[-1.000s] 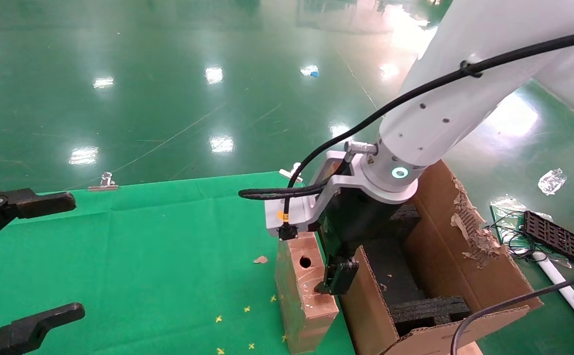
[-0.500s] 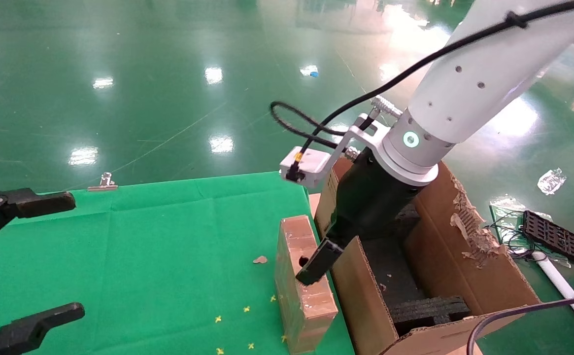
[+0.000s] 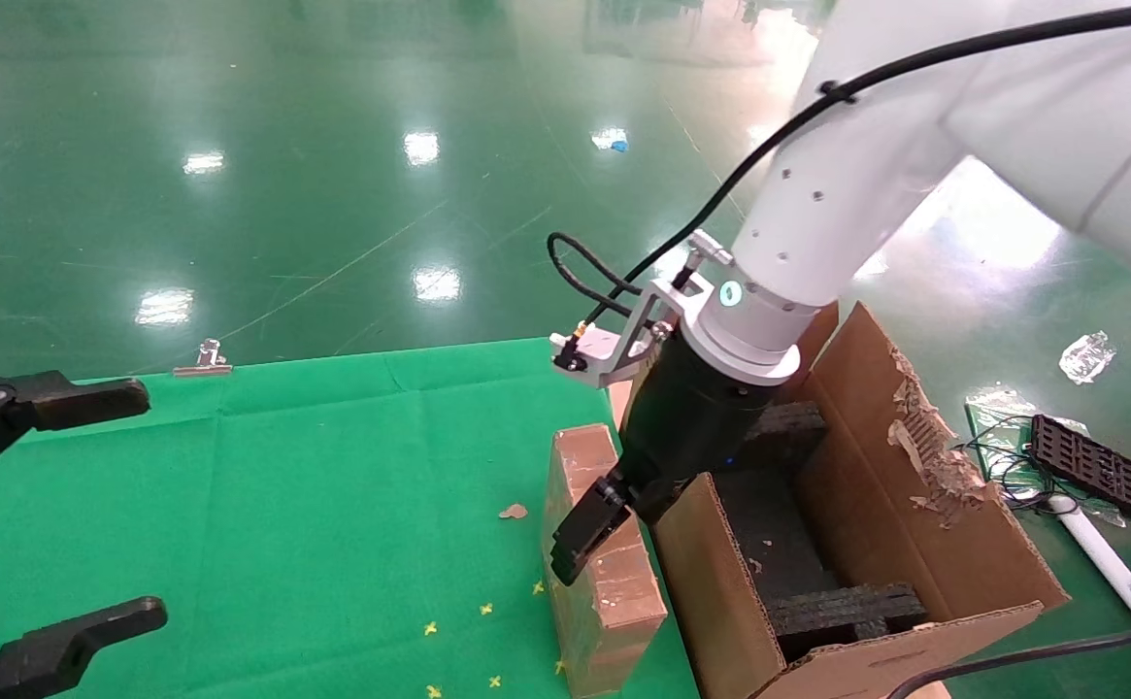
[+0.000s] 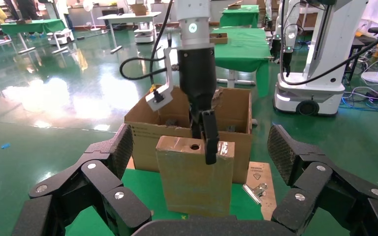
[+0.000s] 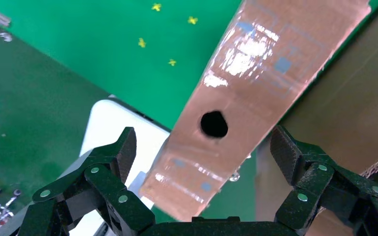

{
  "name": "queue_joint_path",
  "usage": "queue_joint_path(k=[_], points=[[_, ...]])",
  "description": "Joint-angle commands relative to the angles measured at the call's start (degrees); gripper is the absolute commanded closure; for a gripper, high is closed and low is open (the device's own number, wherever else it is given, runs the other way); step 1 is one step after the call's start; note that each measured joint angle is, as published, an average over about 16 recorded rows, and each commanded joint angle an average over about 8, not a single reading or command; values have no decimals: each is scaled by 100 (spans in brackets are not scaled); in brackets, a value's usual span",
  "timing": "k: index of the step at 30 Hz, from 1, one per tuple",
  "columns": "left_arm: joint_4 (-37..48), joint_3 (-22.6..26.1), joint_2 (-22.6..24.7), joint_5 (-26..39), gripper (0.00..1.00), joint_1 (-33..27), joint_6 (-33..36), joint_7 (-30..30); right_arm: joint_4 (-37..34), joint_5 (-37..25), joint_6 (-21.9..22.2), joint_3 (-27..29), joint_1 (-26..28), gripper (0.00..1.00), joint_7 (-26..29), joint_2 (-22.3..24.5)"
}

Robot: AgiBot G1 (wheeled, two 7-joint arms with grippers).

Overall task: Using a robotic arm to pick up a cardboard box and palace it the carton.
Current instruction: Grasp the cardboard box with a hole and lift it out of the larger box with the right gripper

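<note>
The cardboard box [image 3: 604,592] stands on edge on the green cloth, right beside the carton [image 3: 914,524]. Its taped top has a round hole. My right gripper [image 3: 592,532], on the white robotic arm [image 3: 817,223], hangs tilted over the box top. It is open, and in the right wrist view its fingers [image 5: 123,152] stand apart on either side of the box [image 5: 236,98] without touching it. My left gripper [image 3: 128,505] is open and empty at the far left. In the left wrist view it faces the box [image 4: 192,182] and the carton [image 4: 142,142].
Black foam inserts [image 3: 847,612] line the inside of the carton, and its far flap is torn ragged. A binder clip [image 3: 204,359] sits at the cloth's back edge. A cardboard scrap [image 3: 514,511] lies left of the box. A black tray [image 3: 1094,471] and cables lie on the floor at the right.
My right gripper has swung from the carton side of the box leftward over the box top, and the wrist has turned. The box and my left gripper have not moved.
</note>
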Motion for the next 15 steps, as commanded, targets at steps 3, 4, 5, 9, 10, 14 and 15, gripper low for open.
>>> queue_joint_path(k=[3, 4, 5, 9, 10, 14, 15], points=[[0, 2, -1, -1, 4, 0, -1, 1, -153, -27, 41, -150, -60, 91, 29, -165], [0, 2, -1, -1, 10, 0, -1, 1, -176, -33, 48, -174, -73, 96, 39, -192], [0, 2, -1, -2, 18, -1, -1, 1, -196, -39, 54, -196, -86, 99, 48, -217], [0, 4, -2, -3, 59, -1, -2, 2, -273, -53, 71, -275, -139, 100, 80, -305], [0, 4, -2, -3, 70, -1, -2, 2, -291, -56, 74, -292, -152, 100, 86, -324], [0, 6, -2, -4, 91, -1, -3, 3, -349, -64, 80, -357, -194, 100, 102, -387], [0, 6, -3, -4, 93, -1, -3, 3, -360, -65, 81, -371, -201, 100, 104, -398]])
